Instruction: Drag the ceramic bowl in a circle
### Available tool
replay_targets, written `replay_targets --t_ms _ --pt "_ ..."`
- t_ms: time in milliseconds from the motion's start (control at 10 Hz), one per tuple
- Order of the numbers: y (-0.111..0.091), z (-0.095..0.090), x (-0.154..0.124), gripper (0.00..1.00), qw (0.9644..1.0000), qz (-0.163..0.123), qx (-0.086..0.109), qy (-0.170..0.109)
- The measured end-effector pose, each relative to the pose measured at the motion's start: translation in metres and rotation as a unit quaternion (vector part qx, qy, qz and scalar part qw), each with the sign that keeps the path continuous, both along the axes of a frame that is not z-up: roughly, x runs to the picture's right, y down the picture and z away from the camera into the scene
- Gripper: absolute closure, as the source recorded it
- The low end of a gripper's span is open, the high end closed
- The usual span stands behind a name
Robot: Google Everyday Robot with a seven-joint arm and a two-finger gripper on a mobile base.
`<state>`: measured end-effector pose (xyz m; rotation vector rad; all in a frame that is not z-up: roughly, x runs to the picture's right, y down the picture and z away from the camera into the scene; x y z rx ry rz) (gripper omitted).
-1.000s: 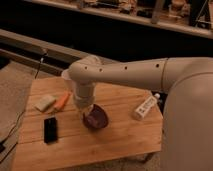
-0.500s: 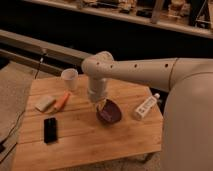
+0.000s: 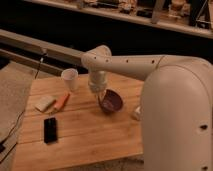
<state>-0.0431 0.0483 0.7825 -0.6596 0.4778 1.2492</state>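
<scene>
White arm [image 3: 135, 65] in from the right, wrist downward, gripper [image 3: 101, 96] closed on the left rim of the ceramic bowl [image 3: 114, 101].

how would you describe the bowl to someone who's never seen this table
Above the wooden table, look right of centre, below the white arm. The ceramic bowl hangs there, with the pincer shut on its rim. It is the only dark maroon, glossy dish; the white cup nearby is smaller and pale.

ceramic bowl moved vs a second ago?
Yes. The ceramic bowl moved right in view and farther back, away from the black phone; gripper at its left rim.
</scene>
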Motion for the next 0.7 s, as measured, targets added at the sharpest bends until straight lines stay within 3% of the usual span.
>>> replay_targets --t_ms 300,700 --pt "-0.014 0.011 -0.035 1.0 0.9999 -0.004 0.007 -0.015" --pt "0.01 0.005 -0.085 1.0 0.9979 -0.004 -0.013 -0.063"
